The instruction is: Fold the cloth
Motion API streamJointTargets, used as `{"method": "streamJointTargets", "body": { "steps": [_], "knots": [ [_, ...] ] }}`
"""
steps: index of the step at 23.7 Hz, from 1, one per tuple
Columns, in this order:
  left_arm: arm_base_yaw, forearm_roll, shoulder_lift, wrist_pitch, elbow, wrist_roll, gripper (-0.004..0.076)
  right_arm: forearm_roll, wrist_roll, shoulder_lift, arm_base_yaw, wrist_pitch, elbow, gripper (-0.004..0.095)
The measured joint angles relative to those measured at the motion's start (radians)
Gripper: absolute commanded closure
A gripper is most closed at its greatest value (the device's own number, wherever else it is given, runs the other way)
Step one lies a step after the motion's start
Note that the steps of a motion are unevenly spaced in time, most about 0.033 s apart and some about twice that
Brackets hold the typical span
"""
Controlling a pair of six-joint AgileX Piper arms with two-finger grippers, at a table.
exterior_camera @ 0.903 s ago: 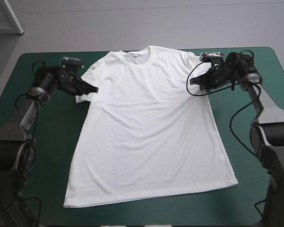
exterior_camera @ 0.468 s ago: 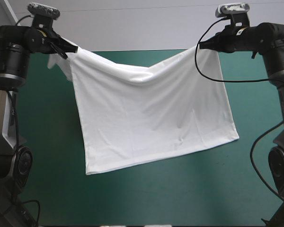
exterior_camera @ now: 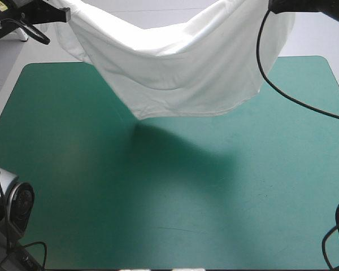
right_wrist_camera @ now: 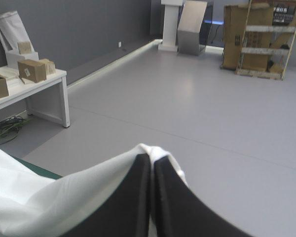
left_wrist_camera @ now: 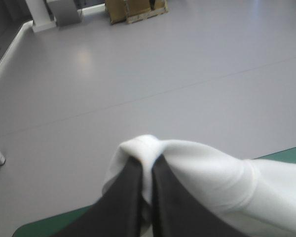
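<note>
High above the table (exterior_camera: 158, 214), left gripper (left_wrist_camera: 147, 160) and right gripper (right_wrist_camera: 151, 159) clamp the hanging T-shirt (exterior_camera: 181, 73): the lift step; next, likely, lowering it evenly into a fold.

The hanging T-shirt (exterior_camera: 181, 73) curtains the far table (exterior_camera: 158, 214); nearer lies open.

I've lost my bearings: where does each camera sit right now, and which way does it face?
Left wrist view: above the raised left wrist, looking level into the room; the left pincer shows, shut on the T-shirt.
Right wrist view: above the raised right wrist, also level into the room; the right pincer shows, shut on the T-shirt.
High view: above and behind the robot, looking forward and down at the table; left pincer and right pincer show at the picture's upper corners.
Shared: all three show the T-shirt.
</note>
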Motion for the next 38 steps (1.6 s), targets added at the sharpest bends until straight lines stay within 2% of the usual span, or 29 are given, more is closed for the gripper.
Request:
{"method": "streamJointTargets", "body": {
  "steps": [5, 14, 19, 23, 25, 29, 30, 31, 33, 34, 36, 38],
  "knots": [
    [0.000, -0.036, -0.056, 0.006, -0.052, 0.037, 0.0703, 0.004, -0.010, -0.030, 0.000, 0.051, -0.069, 0.0924],
    [0.000, -0.035, -0.133, 0.028, -0.067, 0.093, 0.0703, 0.024, -0.015, -0.046, 0.000, 0.065, -0.076, 0.0925],
    [0.000, -0.034, -0.133, 0.064, 0.038, 0.093, 0.0703, 0.040, -0.016, -0.034, 0.000, 0.067, -0.026, 0.0925],
    [0.000, -0.034, -0.103, 0.065, 0.202, 0.093, 0.0703, 0.041, -0.014, 0.074, 0.000, 0.061, 0.078, 0.0925],
    [0.000, -0.034, -0.045, 0.049, 0.300, 0.093, 0.0703, 0.038, -0.012, 0.191, 0.000, 0.059, 0.111, 0.0925],
    [0.000, -0.033, 0.119, -0.067, 0.423, 0.093, 0.0703, 0.044, -0.015, 0.409, 0.001, 0.026, 0.118, 0.0899],
    [0.000, -0.034, 0.152, -0.085, 0.431, 0.093, 0.0699, 0.056, -0.020, 0.436, 0.001, 0.018, 0.119, 0.0843],
    [0.000, -0.039, 0.205, -0.122, 0.439, 0.093, 0.0680, 0.080, -0.038, 0.488, 0.001, 0.001, 0.119, 0.0765],
    [0.000, -0.067, 0.302, -0.209, 0.445, 0.093, 0.0519, 0.152, -0.076, 0.592, 0.001, -0.041, 0.121, 0.0517],
    [0.000, -0.085, 0.359, -0.259, 0.445, 0.093, 0.0465, 0.180, -0.086, 0.634, 0.001, -0.065, 0.123, 0.0468],
    [0.000, -0.102, 0.408, -0.315, 0.445, 0.093, 0.0305, 0.195, -0.092, 0.675, 0.001, -0.102, 0.125, 0.0390],
    [0.000, -0.121, 0.478, -0.382, 0.446, 0.093, 0.0085, 0.201, -0.095, 0.713, 0.001, -0.148, 0.126, 0.0382]
  ]
}}
